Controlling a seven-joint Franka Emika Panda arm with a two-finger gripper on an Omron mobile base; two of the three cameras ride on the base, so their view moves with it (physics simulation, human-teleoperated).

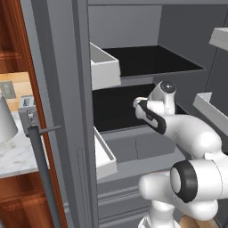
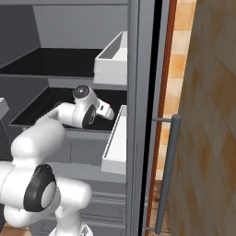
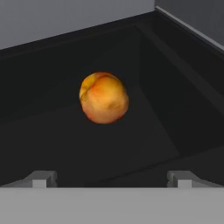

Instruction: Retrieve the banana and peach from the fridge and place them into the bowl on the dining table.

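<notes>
The peach [image 3: 104,97], round and orange-red, lies on the dark lower shelf [image 3: 144,144] of the open fridge [image 1: 67,89], a short way ahead of my gripper [image 3: 111,178] and slightly left of its centre. The gripper is open, its two fingertips [image 3: 41,178] spread wide with nothing between them. In both base views my arm [image 1: 191,133] reaches into the fridge at the level of that shelf [image 2: 55,103]. The banana, the bowl and the dining table are out of view.
White door bins [image 1: 104,67] [image 1: 103,153] hang on the left door, others [image 2: 113,57] [image 2: 116,143] on the right door. An upper dark shelf [image 1: 151,60] lies above my hand. Bar handles [image 1: 42,173] [image 2: 167,170] stand outside. A wooden cabinet [image 2: 212,115] flanks the left.
</notes>
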